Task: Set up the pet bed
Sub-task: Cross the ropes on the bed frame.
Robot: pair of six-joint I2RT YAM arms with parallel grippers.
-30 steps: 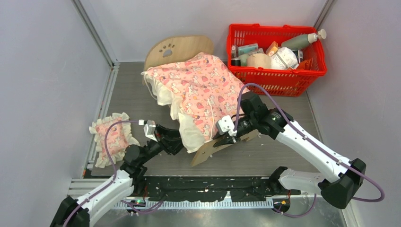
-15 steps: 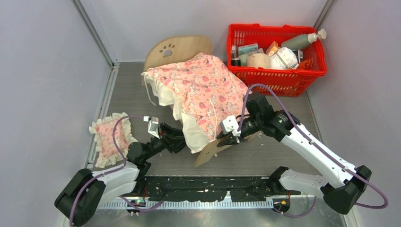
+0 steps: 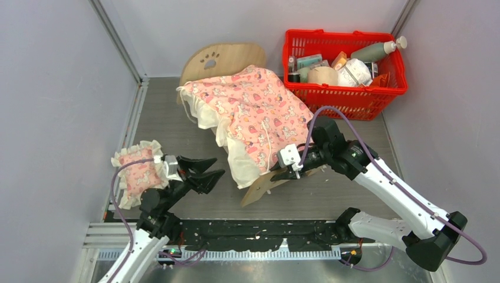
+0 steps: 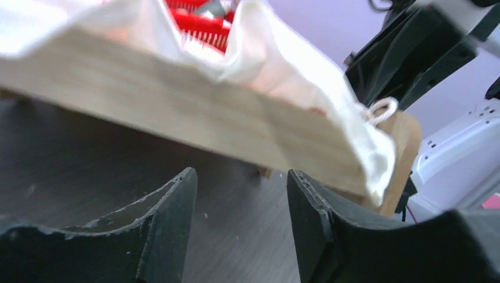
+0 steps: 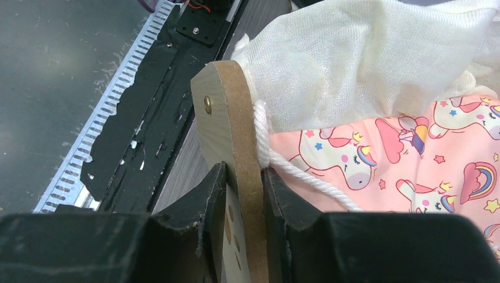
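The pet bed stands mid-table with its arched, paw-print headboard (image 3: 224,59) at the back. A pink unicorn blanket (image 3: 255,109) with cream frill is draped over it. My right gripper (image 3: 285,172) is shut on the bed's plywood footboard (image 3: 259,188); in the right wrist view the fingers (image 5: 215,200) clamp the board's edge (image 5: 227,112), next to a white cord (image 5: 283,166) and the blanket (image 5: 413,147). My left gripper (image 3: 219,166) hangs open just left of the bed, holding nothing. Its wrist view shows the bed's wooden side rail (image 4: 177,112) beyond the gripper (image 4: 242,194).
A small pink frilled pillow (image 3: 138,175) lies at the left, close behind my left arm. A red basket (image 3: 345,97) of bottles and packets stands at the back right, near the bed. Grey walls close in both sides; a metal rail (image 3: 236,254) runs along the near edge.
My left gripper has drawn back to the left, away from the blanket's frill, and its arm has swung toward the pillow. The right gripper still clamps the footboard, shifted slightly right.
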